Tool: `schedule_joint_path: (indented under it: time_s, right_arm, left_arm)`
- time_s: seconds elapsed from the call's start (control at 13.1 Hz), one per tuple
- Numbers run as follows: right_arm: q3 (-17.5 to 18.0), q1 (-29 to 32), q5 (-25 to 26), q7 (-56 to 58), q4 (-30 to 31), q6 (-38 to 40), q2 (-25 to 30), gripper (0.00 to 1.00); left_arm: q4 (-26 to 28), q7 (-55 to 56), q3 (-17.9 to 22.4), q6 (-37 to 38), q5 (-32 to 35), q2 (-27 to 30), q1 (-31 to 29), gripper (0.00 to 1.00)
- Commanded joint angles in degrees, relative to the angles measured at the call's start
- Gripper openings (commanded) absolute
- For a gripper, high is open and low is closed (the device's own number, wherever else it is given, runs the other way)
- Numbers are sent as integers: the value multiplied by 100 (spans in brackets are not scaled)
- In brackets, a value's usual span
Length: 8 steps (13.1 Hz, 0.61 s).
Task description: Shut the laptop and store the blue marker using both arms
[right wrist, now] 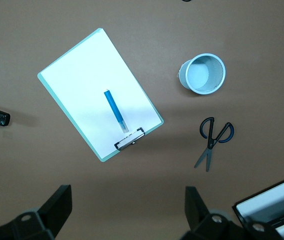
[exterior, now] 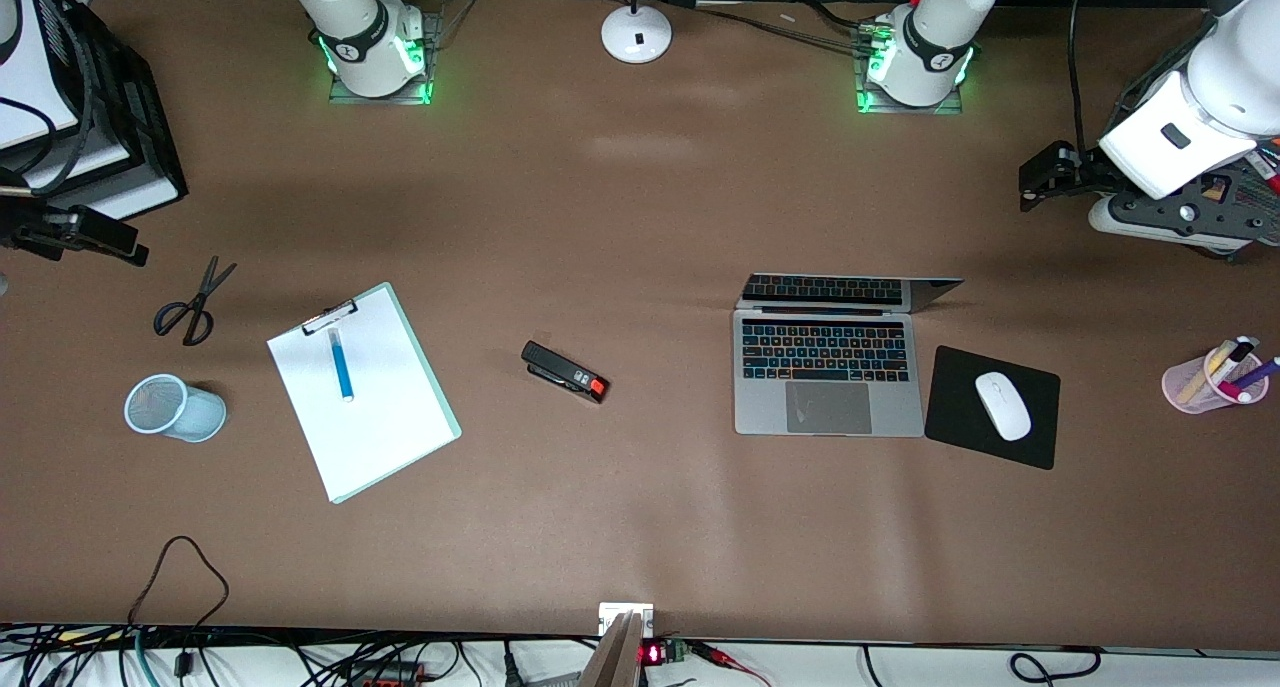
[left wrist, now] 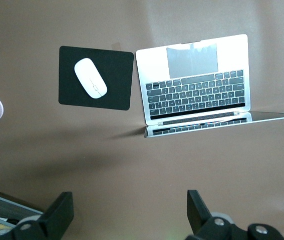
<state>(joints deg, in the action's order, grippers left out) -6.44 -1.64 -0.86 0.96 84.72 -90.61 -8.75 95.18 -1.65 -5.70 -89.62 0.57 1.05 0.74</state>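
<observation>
Both grippers show in the front view. Left gripper [left wrist: 126,215] spread wide, empty, up over bare table toward the left arm's end; right gripper [right wrist: 126,212] likewise wide and empty at the right arm's end. Laptop [exterior: 828,372] open, screen upright – lid face hidden. Black mouse pad [exterior: 950,407] with white mouse [exterior: 1002,405] on it. Blue marker [exterior: 341,364] lies on the clipboard [exterior: 380,417] paper. Scissors [exterior: 190,305], mesh cup [exterior: 175,409], stapler [exterior: 565,372] around; pen cup [exterior: 1212,380] partly cut off in the left wrist view.
</observation>
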Motion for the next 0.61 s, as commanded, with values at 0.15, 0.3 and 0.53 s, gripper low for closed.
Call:
schedule_joint_path:
  time_s: [0.15,0.3,0.53]
  right_arm:
    - [108,94,42,-16,97,35,136,100]
    - [108,85,42,-8,97,17,101,100]
    - [117,68,42,19,97,-18,-4,100]
  left_arm:
    - [-176,-72,-10,68,-5,-70,6,100]
    - [-176,-72,-10,68,-5,-70,6,100]
    - [-176,-72,-10,68,-5,-70,6,100]
